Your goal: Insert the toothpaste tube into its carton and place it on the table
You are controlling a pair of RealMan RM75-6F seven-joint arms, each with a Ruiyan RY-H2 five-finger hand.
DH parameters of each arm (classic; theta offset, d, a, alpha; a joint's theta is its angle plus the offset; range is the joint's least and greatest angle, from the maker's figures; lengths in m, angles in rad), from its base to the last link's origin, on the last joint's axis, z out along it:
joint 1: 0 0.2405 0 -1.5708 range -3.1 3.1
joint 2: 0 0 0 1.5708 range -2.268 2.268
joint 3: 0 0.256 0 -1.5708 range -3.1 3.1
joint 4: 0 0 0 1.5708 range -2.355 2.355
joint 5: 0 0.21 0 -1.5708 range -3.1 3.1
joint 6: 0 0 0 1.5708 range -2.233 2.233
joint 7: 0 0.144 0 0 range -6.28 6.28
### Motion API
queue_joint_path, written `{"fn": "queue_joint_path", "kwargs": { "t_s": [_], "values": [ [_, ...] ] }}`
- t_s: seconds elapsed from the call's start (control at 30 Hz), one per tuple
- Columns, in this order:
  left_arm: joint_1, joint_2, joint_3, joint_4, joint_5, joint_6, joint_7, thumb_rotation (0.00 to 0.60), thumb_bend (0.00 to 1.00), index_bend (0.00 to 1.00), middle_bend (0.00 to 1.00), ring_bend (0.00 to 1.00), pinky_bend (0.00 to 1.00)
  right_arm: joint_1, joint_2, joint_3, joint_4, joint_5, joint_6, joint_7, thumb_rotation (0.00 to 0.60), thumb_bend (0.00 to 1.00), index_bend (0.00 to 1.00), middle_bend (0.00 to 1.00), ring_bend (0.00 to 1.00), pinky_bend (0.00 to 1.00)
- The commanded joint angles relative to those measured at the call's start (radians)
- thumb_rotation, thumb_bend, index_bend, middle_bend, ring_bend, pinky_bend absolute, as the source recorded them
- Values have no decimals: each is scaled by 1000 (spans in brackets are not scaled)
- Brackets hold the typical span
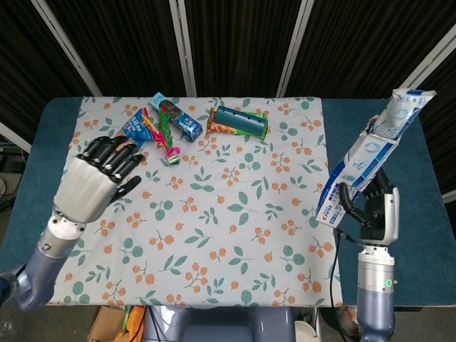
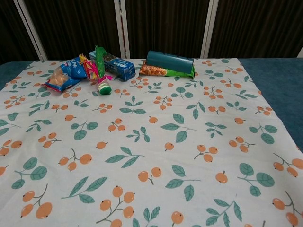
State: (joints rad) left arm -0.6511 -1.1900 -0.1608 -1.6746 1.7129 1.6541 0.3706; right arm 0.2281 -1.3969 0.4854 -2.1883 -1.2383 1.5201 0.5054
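Observation:
In the head view my right hand [image 1: 371,214] grips the lower end of a blue and white toothpaste carton [image 1: 355,173], raised over the table's right side and tilted up to the right. The toothpaste tube [image 1: 403,112] sticks out of the carton's open upper end. My left hand [image 1: 95,179] hovers over the left part of the floral cloth [image 1: 214,214], holding nothing, fingers apart. The chest view shows neither hand nor the carton.
Along the cloth's far edge lie a blue snack bag [image 1: 128,135], a colourful wrapped toy [image 1: 162,135], a blue box [image 1: 176,117] and a teal cylinder on an orange packet [image 1: 241,121]. Blue table surface [image 1: 377,142] borders the cloth.

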Motion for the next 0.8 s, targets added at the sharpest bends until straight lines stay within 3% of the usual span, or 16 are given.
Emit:
{"fn": "queue_joint_path", "kwargs": {
  "t_s": [0.03, 0.17, 0.37, 0.5, 0.7, 0.8],
  "values": [
    [143, -9, 99, 59, -28, 80, -101, 600, 34, 395, 390, 326, 403, -8, 20, 13, -1, -23, 8, 19, 600, 466, 462, 528, 507, 471],
    [280, -64, 201, 133, -84, 99, -186, 600, 34, 382, 369, 323, 403, -30, 44, 11, 20, -83, 38, 47, 600, 466, 462, 528, 507, 471],
    [377, -138, 267, 240, -95, 77, -276, 600, 34, 370, 351, 303, 402, -50, 44, 16, 13, -141, 93, 113, 600, 466, 462, 528, 507, 471],
    [388, -146, 266, 248, -86, 60, -292, 600, 35, 365, 346, 300, 402, -54, 54, 32, -4, -171, 121, 117, 600, 466, 440, 527, 495, 471],
    [401, -149, 253, 229, -90, 39, -302, 600, 36, 356, 343, 300, 402, -59, 77, 31, -5, -187, 131, 104, 600, 466, 241, 421, 345, 383],
    [408, -146, 245, 220, -91, 33, -303, 600, 35, 353, 342, 300, 402, -61, 83, 27, -10, -172, 127, 109, 600, 466, 248, 411, 356, 380]
  ]
}}
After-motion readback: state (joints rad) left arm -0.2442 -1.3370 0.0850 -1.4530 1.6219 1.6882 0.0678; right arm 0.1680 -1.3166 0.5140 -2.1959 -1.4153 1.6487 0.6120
